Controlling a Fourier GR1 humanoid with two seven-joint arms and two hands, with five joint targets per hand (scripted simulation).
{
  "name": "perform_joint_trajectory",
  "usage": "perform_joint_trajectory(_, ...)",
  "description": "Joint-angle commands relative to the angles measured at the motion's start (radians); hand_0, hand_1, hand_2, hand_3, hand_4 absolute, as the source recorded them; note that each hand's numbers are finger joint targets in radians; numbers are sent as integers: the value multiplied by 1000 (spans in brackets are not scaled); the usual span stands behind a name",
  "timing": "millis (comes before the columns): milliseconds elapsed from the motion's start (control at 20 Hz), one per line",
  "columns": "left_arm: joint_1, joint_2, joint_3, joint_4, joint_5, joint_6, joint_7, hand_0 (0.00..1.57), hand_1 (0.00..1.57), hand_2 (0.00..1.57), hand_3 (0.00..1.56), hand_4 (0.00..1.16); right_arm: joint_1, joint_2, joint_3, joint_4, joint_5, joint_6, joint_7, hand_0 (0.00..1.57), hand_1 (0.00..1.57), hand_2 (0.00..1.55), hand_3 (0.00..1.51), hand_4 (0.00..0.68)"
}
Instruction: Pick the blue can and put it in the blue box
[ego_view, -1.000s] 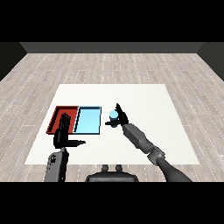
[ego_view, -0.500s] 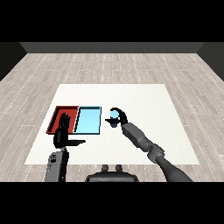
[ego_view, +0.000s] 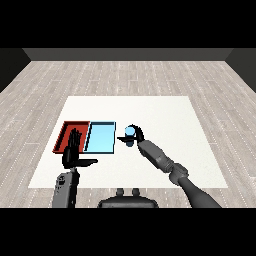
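Note:
The blue can (ego_view: 130, 133) stands just right of the light blue tray (ego_view: 100, 137), held off the tray's right edge. My right hand (ego_view: 136, 137) is curled round the can from the right and front, its thumb pointing left beneath it. My left hand (ego_view: 74, 152) is raised with straight fingers in front of the red tray (ego_view: 67, 132), thumb out to the right, holding nothing.
The red tray and the light blue tray lie side by side at the left of the white table (ego_view: 165, 125). Both trays show nothing inside. My left hand covers part of the red tray's near edge.
My right hand has curled round the blue can. The left hand has stayed where it was.

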Motion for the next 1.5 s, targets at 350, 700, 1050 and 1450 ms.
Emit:
perform_joint_trajectory(350,-71,-43,-97,-25,-68,55,107,0,0,0,0,0,-10,-61,-58,-117,115,42,-69,1529,1529,1478,1408,567)
perform_joint_trajectory(700,-94,-47,-254,-48,-122,113,172,0,0,0,0,0,99,-281,-78,-407,166,28,-55,1514,1514,1477,1413,587)
perform_joint_trajectory(1050,-243,-47,-331,69,-94,224,224,0,0,0,0,0,153,-399,-106,-763,242,-74,93,1504,1504,1469,1396,596)
perform_joint_trajectory(1450,-217,-47,-400,75,-67,274,216,0,0,0,0,0,317,-382,-141,-967,434,-110,184,1512,1512,1469,1395,606)
